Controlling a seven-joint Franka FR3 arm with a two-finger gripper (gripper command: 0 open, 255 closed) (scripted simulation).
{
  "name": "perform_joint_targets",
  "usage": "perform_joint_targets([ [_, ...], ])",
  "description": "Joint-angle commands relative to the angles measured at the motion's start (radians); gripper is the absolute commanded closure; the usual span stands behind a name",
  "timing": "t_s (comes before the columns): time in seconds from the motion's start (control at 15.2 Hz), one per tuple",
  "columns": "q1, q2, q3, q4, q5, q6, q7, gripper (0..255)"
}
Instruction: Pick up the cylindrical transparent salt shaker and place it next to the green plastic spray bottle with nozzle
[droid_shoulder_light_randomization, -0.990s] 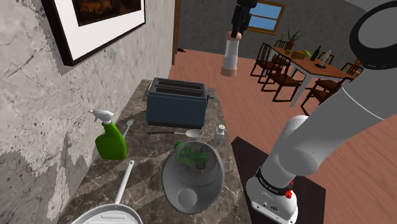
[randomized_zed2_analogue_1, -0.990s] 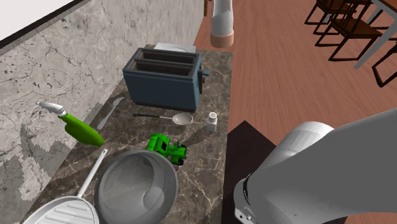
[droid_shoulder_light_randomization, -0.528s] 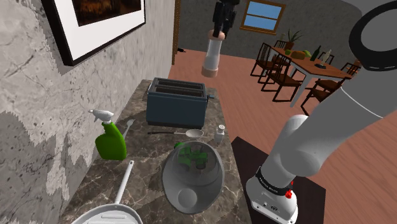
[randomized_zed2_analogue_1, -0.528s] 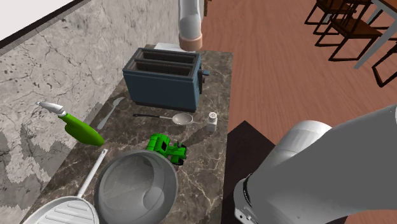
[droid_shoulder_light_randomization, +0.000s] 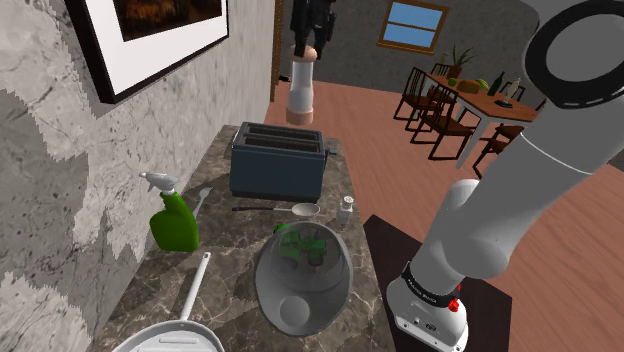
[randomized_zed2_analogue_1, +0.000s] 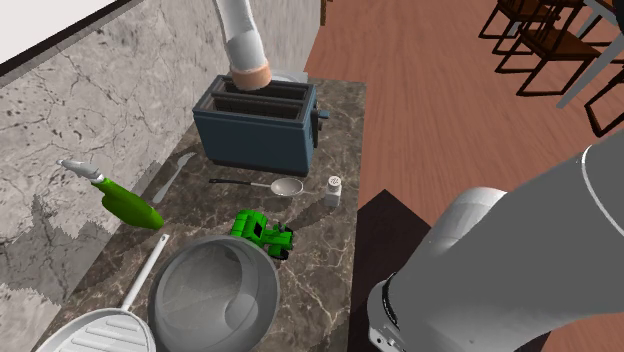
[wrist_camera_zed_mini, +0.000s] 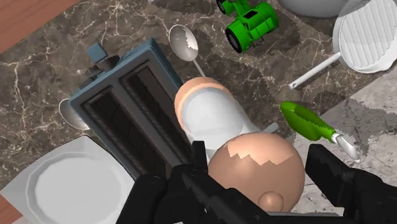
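While black gripper (droid_shoulder_light_randomization: 306, 38) clasps tan cap of tall pale cylindrical salt shaker (droid_shoulder_light_randomization: 301, 88), shaker hangs high, about over blue-grey two-slot toaster (droid_shoulder_light_randomization: 278, 162), well apart from green spray bottle (droid_shoulder_light_randomization: 173, 218). Green toy tractor (randomized_zed2_analogue_1: 265, 235) just beside rim of grey bowl (randomized_zed2_analogue_1: 200, 280).

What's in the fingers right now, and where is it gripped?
The salt shaker, clasped by the gripper at its tan top end, its pale body hanging below.
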Motion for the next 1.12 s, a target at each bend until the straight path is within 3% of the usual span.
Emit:
perform_joint_targets([
  [0.0,0.020,0.033,0.027,0.037,0.012,0.001,0.050,255],
  [0.66,0.110,0.278,0.124,0.326,0.048,-0.014,0.248,255],
  [0.86,0.138,0.386,0.146,0.473,0.053,-0.045,0.306,255],
  [1.06,0.166,0.534,0.164,0.693,0.057,-0.108,0.366,255],
])
